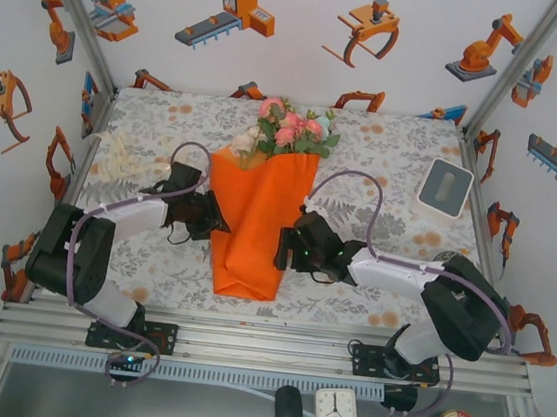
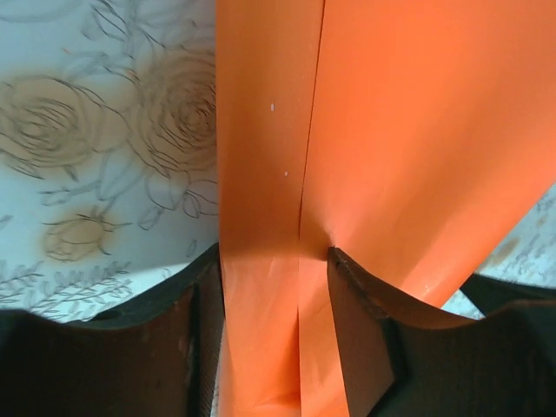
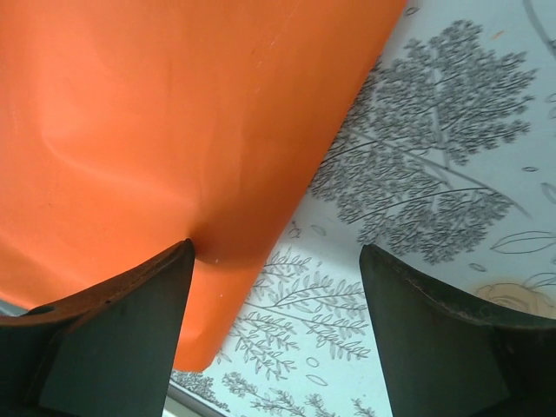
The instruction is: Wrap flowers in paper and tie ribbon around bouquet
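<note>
- bouquet [image 1: 260, 191] lies flat mid-table, the flowers [image 1: 289, 129] pointing at the far edge and the narrow end at the near edge
- paper [image 1: 250, 251] – orange, folded round the stems, and a lengthwise fold line shows in the left wrist view
- left gripper [image 2: 274, 261] at the paper's left edge, about halfway along the wrap
- its fingers [image 2: 187, 347] are roughly half apart with a strip of folded paper filling the gap; both tips touch the paper and there is a small crease at the right tip, but can't tell if it is actually clamped
- right gripper [image 3: 276, 256] at the paper's right edge, nearer the near edge of the table [image 1: 396, 151]
- jaws wide apart: one finger [image 3: 130, 330] touches the paper's edge, the other [image 3: 434, 330] is over bare floral cloth, nothing held
- ribbon [image 1: 121, 157] – cream heap by the table's left edge toward the far-left corner, well apart from both grippers
- white box [image 1: 449, 187] near the far-right corner
</note>
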`<act>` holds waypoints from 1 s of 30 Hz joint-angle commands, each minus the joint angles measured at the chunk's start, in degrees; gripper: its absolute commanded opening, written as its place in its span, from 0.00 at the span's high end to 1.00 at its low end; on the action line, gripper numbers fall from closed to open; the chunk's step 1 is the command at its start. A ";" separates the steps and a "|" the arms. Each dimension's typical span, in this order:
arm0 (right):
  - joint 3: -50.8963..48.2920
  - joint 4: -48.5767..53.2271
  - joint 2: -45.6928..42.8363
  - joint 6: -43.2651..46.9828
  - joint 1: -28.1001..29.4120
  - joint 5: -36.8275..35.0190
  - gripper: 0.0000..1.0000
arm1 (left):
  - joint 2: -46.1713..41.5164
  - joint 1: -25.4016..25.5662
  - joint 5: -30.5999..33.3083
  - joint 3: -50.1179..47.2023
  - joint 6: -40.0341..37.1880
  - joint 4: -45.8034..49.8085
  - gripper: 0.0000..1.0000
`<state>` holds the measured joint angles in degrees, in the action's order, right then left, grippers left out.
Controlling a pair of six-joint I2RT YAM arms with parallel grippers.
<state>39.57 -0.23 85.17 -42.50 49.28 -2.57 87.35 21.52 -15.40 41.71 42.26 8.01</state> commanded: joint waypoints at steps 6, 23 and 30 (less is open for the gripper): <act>-0.40 2.06 -3.21 2.08 -3.66 -1.30 0.33 | -3.96 6.54 0.65 -2.97 7.34 -3.69 0.52; 5.75 8.53 -13.14 6.11 -8.72 -4.83 0.30 | -13.71 -7.83 20.73 14.13 -4.06 20.59 0.35; 10.60 6.48 -9.63 7.33 -20.14 1.34 0.30 | 13.85 -15.18 25.85 45.63 -27.07 31.41 0.54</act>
<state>47.79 6.79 74.41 -36.80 32.03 -4.27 91.88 6.92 7.70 79.64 29.08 30.87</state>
